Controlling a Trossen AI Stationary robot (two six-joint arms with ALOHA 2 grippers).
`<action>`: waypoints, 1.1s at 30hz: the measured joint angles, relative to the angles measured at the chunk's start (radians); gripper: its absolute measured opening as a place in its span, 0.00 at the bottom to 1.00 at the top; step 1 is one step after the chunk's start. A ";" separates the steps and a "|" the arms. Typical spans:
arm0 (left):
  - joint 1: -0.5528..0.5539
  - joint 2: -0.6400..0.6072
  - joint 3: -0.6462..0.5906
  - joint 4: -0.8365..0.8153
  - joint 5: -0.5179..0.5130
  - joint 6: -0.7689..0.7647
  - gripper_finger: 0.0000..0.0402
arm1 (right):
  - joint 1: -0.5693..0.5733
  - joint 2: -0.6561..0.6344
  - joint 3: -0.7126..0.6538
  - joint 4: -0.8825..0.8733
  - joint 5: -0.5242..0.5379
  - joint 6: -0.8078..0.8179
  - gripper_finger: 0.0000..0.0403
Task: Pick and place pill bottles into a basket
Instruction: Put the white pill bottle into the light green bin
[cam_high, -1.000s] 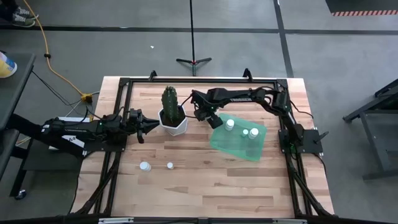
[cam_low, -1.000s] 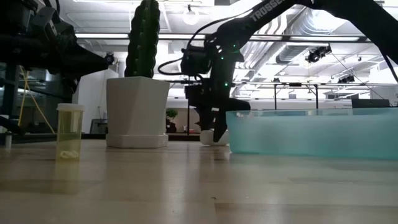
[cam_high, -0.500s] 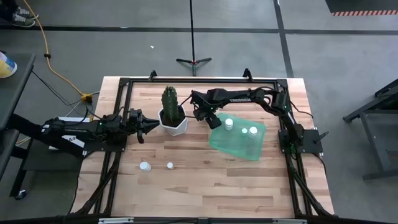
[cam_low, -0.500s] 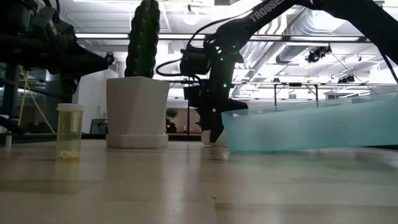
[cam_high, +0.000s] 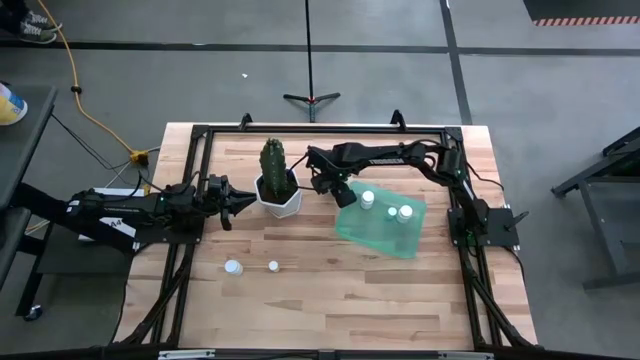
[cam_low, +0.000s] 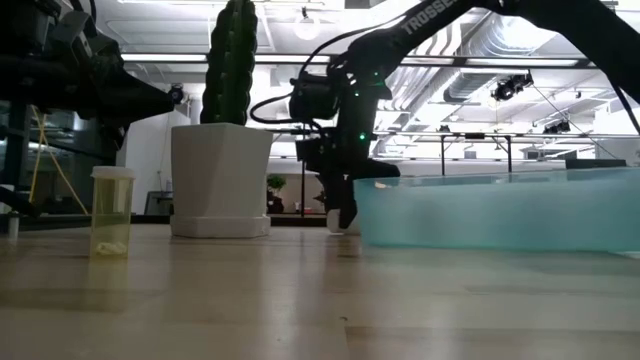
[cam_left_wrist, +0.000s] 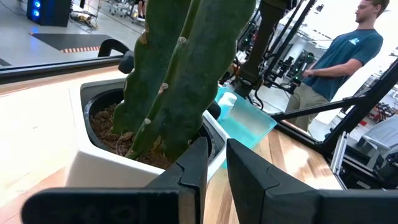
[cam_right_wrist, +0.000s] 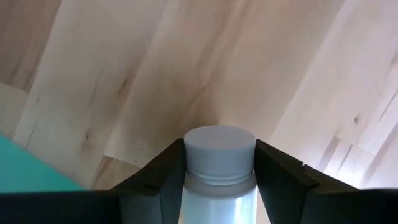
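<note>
Since the earlier frames the basket (cam_high: 382, 221) had shifted a little toward the left of the high view, after one edge of it lifted and came down again, and the three bottles (cam_high: 368, 200) inside it slid with it. The right gripper (cam_high: 331, 189) had narrowed its fingers over the same time.

In the right wrist view a pill bottle (cam_right_wrist: 219, 168) lay between the two dark fingers (cam_right_wrist: 155, 180), which were closing in on both sides just under its cap, but the gripper was not yet closed on the bottle. The bottle was on its side, with its long axis level, and it rested on the table just beside the upper left corner of the basket, between the basket and the white plant pot (cam_high: 279, 196). The way to the basket went to the right in the high view, and it was a short one. The right arm was clearly the nearer one.

The left gripper (cam_high: 236, 197) waited at the left side of the pot with its fingers almost closed and empty. Two more bottles (cam_high: 233, 267) stood on the wooden table (cam_high: 300, 300) at the lower left, nearer to the left arm.

The surface was light wooden planks. Behind the table was a big workshop, and a person (cam_left_wrist: 339, 65) in a teal shirt stood there.
</note>
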 joint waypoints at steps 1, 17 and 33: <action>0.000 0.000 0.000 0.000 0.000 0.000 0.24 | 0.000 0.000 0.007 -0.010 0.005 0.000 0.41; 0.000 0.000 0.000 0.000 0.000 0.002 0.24 | -0.053 0.003 0.277 -0.165 -0.287 0.260 0.36; 0.000 0.000 0.000 0.000 0.000 0.003 0.24 | -0.094 -0.068 0.298 -0.439 -0.346 0.288 0.35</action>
